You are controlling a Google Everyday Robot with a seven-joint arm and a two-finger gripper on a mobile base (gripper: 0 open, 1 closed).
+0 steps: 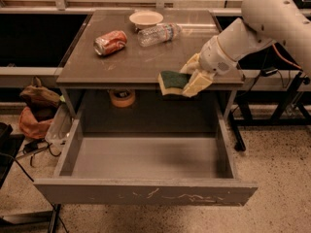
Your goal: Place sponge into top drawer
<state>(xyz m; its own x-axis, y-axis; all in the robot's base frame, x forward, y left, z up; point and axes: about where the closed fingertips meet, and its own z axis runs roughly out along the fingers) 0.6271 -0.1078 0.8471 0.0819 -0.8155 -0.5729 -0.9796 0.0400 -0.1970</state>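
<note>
The top drawer stands pulled open beneath the tabletop. On the tabletop lie a dented can, a bowl and a bottle. Farther right, my hand is closed on the sponge, holding it at the tabletop's front edge, above the drawer.

We see the sponge, green top over yellow foam, pinched flat in the gripper past the table edge, above the pulled-out grey drawer with its scratched front.

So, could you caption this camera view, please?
Gripper holds the sponge at the table's front edge, above the open top drawer.
</note>
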